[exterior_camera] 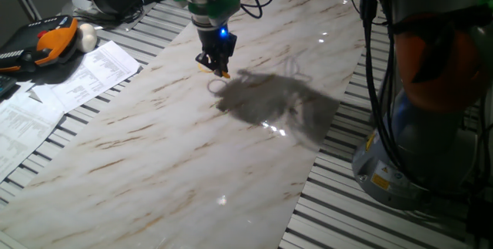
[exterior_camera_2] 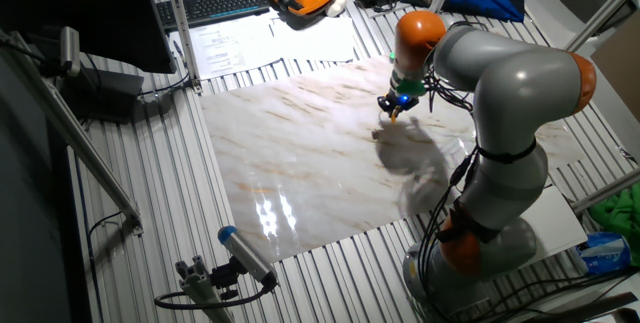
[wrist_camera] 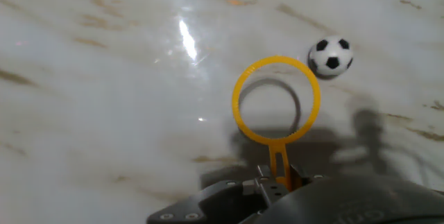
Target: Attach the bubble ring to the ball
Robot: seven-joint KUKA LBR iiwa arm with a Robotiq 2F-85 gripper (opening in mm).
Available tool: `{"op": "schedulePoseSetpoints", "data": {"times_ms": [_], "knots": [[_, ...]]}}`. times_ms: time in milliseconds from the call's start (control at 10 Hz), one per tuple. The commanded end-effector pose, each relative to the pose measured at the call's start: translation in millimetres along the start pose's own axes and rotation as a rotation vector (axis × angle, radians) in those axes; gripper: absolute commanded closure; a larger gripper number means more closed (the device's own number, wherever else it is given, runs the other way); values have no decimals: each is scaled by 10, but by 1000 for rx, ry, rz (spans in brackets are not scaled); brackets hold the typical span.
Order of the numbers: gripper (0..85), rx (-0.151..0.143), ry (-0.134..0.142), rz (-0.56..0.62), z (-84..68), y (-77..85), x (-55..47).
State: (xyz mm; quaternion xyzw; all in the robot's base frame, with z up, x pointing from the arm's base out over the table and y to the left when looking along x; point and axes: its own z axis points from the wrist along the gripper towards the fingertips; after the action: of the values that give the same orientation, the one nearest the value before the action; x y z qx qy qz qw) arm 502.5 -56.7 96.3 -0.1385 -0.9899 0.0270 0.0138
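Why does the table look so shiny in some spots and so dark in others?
In the hand view, lamp glare streaks the glossy marble table, and the bubble ring casts a soft grey loop beneath it near the ball. In one fixed view, the arm throws a broad dark shadow beside the tool. The other fixed view shows bright reflections near the table's front edge.

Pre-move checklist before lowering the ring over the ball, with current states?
1. Grip on handle: the gripper holds the bubble ring by its stem. Ok.
2. Ring undamaged: loop looks whole and round. Ok.
3. Ring centred over the ball: ball sits outside the loop, up and right of it in the hand view. Not ok.
4. Ring height above the marble tabletop: its shadow lies apart from it, but clearance is unclear. Cannot tell.
5. Ball at rest: cannot tell.
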Motion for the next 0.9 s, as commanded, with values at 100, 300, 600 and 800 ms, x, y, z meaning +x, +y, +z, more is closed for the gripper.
{"op": "schedulePoseSetpoints", "data": {"times_ms": [100,300,600,800], "knots": [[850,3,2,11,39,-56,-13],[850,-1,8,7,59,-54,-21],[850,-6,56,37,59,-54,-21],[850,14,24,95,59,-54,-21]]}}
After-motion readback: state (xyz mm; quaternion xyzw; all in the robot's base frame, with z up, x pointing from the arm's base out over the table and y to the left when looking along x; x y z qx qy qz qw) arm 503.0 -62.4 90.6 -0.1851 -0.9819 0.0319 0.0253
